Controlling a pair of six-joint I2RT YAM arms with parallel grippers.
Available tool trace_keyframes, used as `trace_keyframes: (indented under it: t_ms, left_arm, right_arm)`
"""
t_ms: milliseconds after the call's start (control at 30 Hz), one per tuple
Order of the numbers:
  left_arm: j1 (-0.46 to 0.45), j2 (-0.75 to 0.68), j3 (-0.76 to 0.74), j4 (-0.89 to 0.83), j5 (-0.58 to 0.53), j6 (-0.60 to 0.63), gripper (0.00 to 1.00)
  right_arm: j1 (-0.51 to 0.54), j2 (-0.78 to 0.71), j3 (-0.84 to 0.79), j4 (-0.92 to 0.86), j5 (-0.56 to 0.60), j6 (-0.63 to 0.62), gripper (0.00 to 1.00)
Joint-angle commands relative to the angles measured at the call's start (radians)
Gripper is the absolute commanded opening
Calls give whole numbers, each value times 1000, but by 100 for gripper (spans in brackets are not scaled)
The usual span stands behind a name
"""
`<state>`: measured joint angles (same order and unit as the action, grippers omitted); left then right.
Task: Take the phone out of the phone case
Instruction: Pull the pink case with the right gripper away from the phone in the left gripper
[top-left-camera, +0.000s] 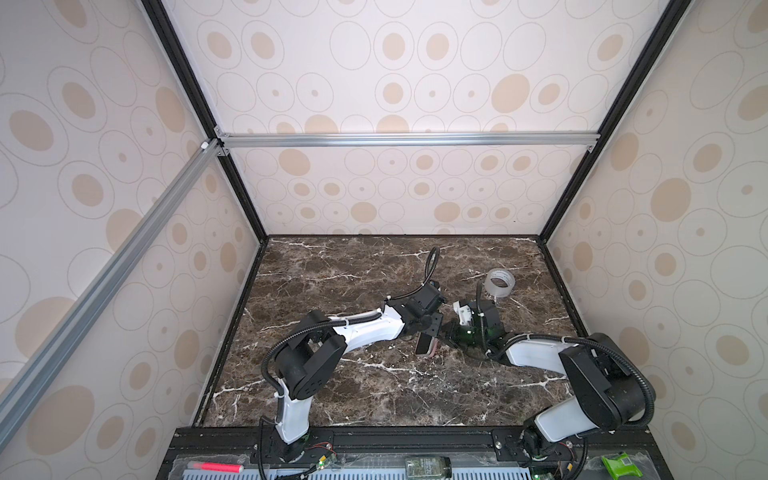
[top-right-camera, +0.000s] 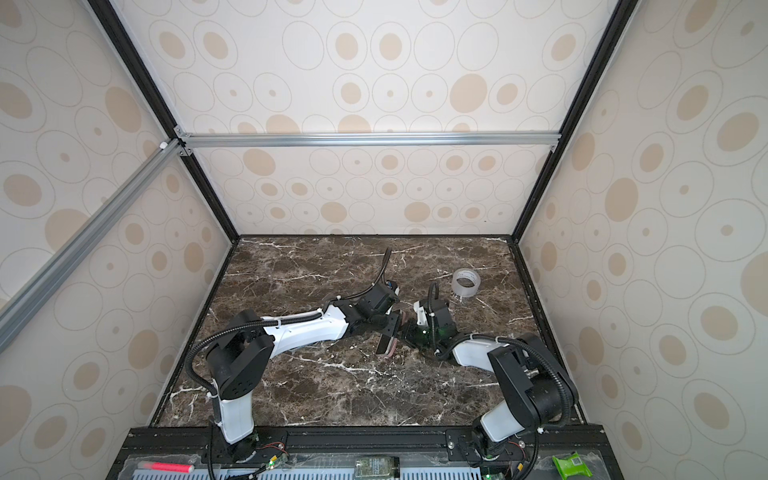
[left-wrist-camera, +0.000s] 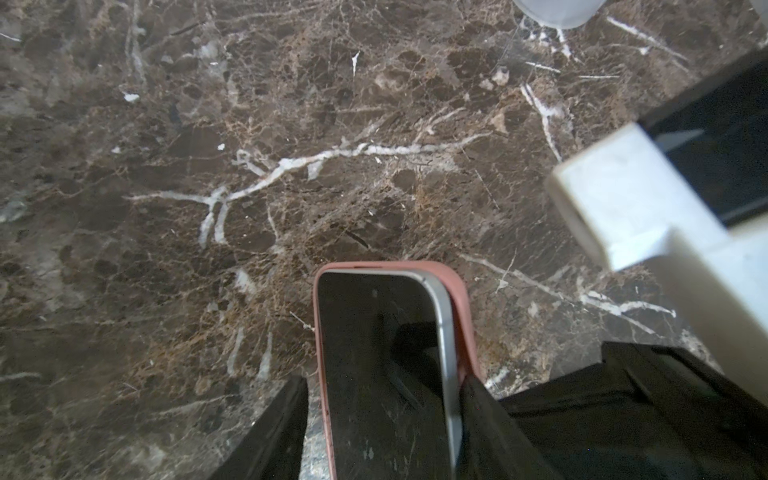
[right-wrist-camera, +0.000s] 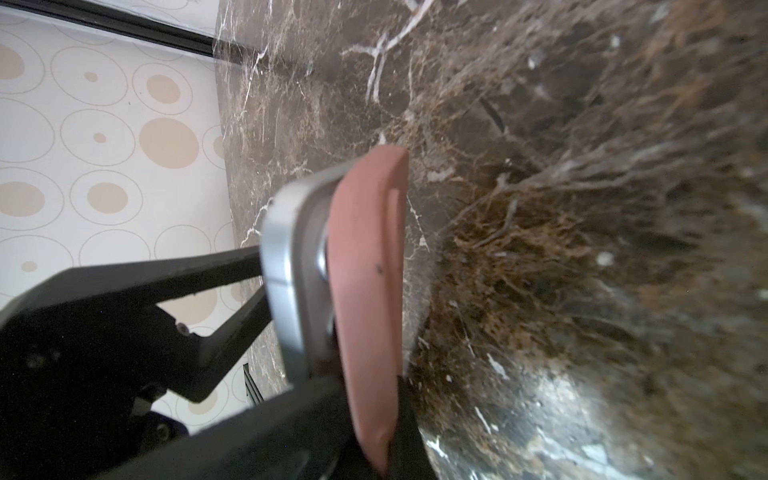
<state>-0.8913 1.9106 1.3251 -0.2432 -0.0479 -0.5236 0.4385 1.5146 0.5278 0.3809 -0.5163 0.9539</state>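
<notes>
Over the table (top-left-camera: 374, 395), the case (right-wrist-camera: 365, 270) is pinched by the right tool (right-wrist-camera: 374, 399) and the half-freed phone (left-wrist-camera: 382, 374) is straddled by the left tool (left-wrist-camera: 385, 380), grip unclear; clamping and pulling apart seem called for next.

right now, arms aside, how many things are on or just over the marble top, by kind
phone: 1
phone case: 1
tape roll: 1
total: 3
</notes>
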Motion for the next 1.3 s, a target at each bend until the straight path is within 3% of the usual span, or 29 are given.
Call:
trace_keyframes:
  t_ms: [0,333,700,933,1133,1267]
  left_arm:
    - [-1,30,24,-90,-83,17,53]
    - [-1,35,29,-94,-77,22,31]
    - [-1,52,26,-74,-34,19,20]
    - [-1,51,43,-101,-71,31,14]
    - [1,9,77,-133,-99,42,0]
    - [4,-42,92,-146,-101,46,0]
  right_arm:
    - [8,-5,31,27,-7,2,0]
    - [8,3,34,21,-4,-3,0]
    - [7,8,46,0,-4,-15,0]
    - [7,4,56,-26,1,-27,0]
    - [2,3,104,-135,0,-80,0]
    - [-21,36,195,-307,-54,-142,0]
